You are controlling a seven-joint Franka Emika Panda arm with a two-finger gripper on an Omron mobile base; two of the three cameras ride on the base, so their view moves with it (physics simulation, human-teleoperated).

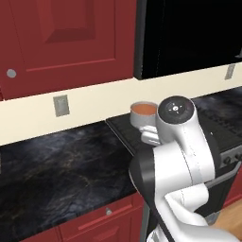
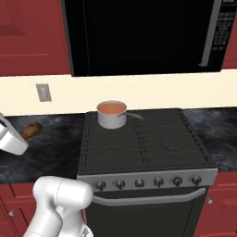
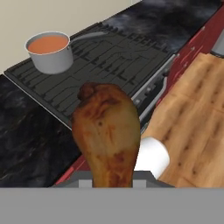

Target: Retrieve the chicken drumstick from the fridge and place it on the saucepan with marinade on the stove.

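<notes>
I hold the drumstick clamped in my claw | raised above the bench, clear of the stove edge | pan of marinade waits at the back corner, well apart.

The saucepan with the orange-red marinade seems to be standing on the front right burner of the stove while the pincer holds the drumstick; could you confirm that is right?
Not quite: the saucepan stands on the back left burner of the stove, as the right base view shows. The rest holds: it contains orange-red marinade, and the pincer grips the drumstick.
</notes>
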